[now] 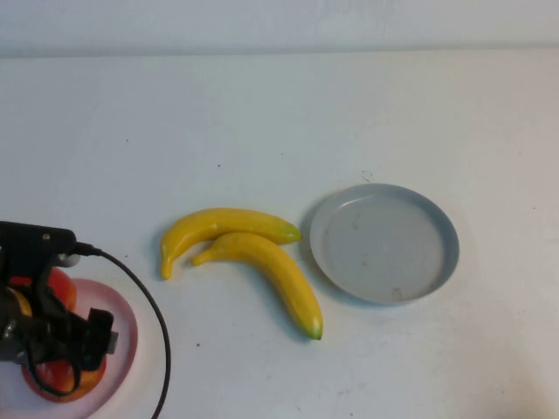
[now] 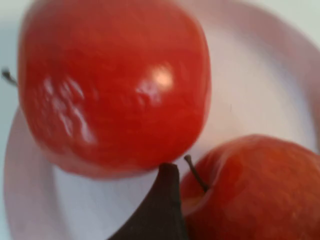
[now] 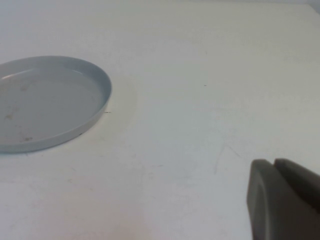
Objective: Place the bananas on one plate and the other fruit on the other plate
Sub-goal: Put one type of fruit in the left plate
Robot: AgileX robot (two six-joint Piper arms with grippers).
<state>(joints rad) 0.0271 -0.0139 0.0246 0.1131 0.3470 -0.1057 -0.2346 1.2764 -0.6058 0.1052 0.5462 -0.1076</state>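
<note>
Two yellow bananas (image 1: 229, 225) (image 1: 272, 272) lie touching on the white table, just left of the empty grey-blue plate (image 1: 384, 244), which also shows in the right wrist view (image 3: 45, 100). Two red apples (image 1: 61, 286) (image 1: 70, 377) are on the pale pink plate (image 1: 127, 328) at the near left. My left gripper (image 1: 80, 349) is over that plate, open at the nearer apple (image 2: 255, 190); one dark finger (image 2: 162, 210) touches its side, beside the other apple (image 2: 115, 85). My right gripper (image 3: 274, 167) is shut and empty above bare table, out of the high view.
A black cable (image 1: 148, 305) loops from the left arm past the pink plate's right edge. White table surface lies behind the bananas and to the right of the grey-blue plate.
</note>
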